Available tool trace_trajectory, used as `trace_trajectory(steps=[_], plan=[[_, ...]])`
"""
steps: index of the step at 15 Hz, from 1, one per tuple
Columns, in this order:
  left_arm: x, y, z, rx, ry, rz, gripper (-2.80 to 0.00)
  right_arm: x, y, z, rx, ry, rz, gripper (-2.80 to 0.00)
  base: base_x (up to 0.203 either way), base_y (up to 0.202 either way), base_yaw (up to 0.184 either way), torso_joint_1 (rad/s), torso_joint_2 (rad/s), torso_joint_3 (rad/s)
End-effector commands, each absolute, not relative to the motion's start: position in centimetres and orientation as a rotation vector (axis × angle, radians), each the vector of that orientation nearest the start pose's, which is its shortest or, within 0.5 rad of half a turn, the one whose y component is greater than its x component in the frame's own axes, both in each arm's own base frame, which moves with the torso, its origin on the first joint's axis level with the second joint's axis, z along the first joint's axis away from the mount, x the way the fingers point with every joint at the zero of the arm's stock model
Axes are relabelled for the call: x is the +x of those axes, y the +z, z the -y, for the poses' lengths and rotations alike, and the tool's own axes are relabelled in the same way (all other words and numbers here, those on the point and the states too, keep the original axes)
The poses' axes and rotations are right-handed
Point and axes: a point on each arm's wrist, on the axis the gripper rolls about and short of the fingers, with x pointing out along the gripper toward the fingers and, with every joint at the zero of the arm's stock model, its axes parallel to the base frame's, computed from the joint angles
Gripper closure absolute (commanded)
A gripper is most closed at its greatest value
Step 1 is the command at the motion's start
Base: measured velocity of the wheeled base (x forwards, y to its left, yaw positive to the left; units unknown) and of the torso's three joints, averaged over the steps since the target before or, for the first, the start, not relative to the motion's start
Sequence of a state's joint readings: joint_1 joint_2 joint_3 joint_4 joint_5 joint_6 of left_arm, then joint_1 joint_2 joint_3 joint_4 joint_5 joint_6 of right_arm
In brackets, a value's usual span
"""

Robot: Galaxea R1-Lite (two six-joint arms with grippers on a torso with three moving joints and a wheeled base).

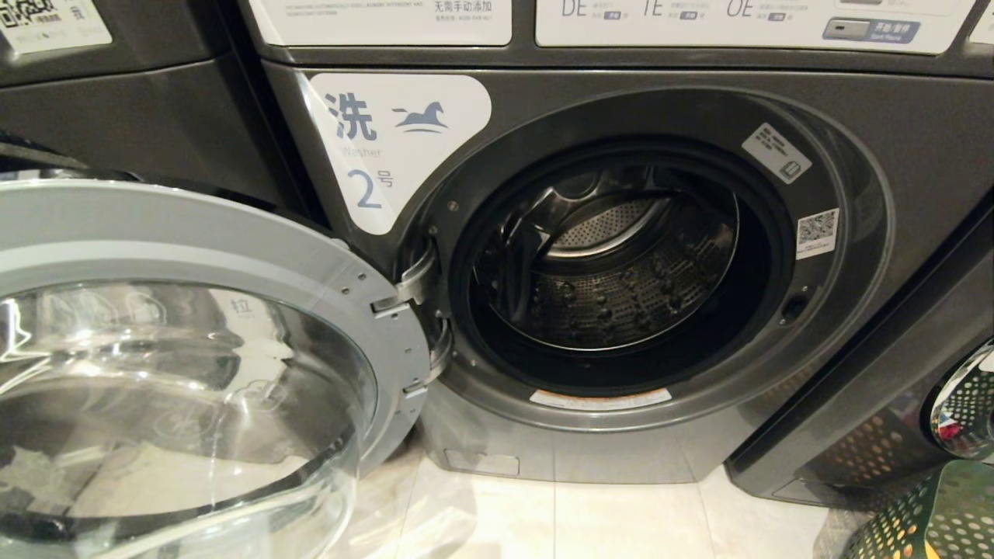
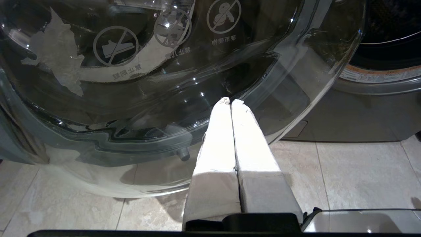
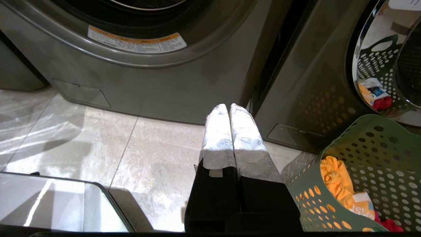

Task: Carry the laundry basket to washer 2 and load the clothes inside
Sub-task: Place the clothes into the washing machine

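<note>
Head view: washer 2 [image 1: 621, 264] door [image 1: 194, 349] swung wide | laundry basket [image 3: 368, 171] right (floor) | both end effectors pinched closed, empty

Left hand [image 2: 231, 102], right hand [image 3: 229, 107]: white-wrapped tapered fingers, black mounts.

Dark grey washer 2 [image 1: 893, 194], white label with blue "2" and horse; green laundry basket [image 3: 371, 154] with round holes; yellow garment [image 3: 335, 179], red one [image 3: 391, 225]; cream floor tiles [image 1: 590, 520]
</note>
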State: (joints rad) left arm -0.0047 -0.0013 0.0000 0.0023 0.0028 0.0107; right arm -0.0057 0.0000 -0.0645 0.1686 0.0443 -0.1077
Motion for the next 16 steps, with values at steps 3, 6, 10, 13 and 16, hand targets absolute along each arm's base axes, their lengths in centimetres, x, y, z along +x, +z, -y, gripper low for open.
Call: trace_trajectory(steps=[3,6,10,13,16], plan=[[-2.28,7.52,-0.02,0.011,-0.002,-0.003,0.00,-2.85,7.59,-0.12,-0.105,0.044,-0.105,0.00,0.000,0.000,0.000,0.004,0.00,-0.199],[-2.29,7.52,-0.02,0.011,-0.002,-0.001,0.00,-2.85,7.58,-0.12,-0.100,0.044,-0.105,0.00,0.000,0.000,0.000,0.003,0.00,-0.200],[-2.29,7.52,-0.02,0.011,-0.002,-0.001,0.00,-2.85,7.58,-0.11,-0.094,0.042,-0.105,0.00,0.000,0.000,0.000,0.003,0.00,-0.198],[-2.29,7.53,-0.02,0.009,-0.002,0.000,0.00,-2.85,7.58,-0.11,-0.092,0.042,-0.106,0.00,0.000,0.000,0.000,0.002,0.00,-0.200],[-2.28,7.52,-0.02,0.009,-0.002,-0.003,0.00,-2.85,7.59,-0.11,-0.094,0.040,-0.104,0.00,0.000,0.000,0.000,0.002,0.00,-0.182]])
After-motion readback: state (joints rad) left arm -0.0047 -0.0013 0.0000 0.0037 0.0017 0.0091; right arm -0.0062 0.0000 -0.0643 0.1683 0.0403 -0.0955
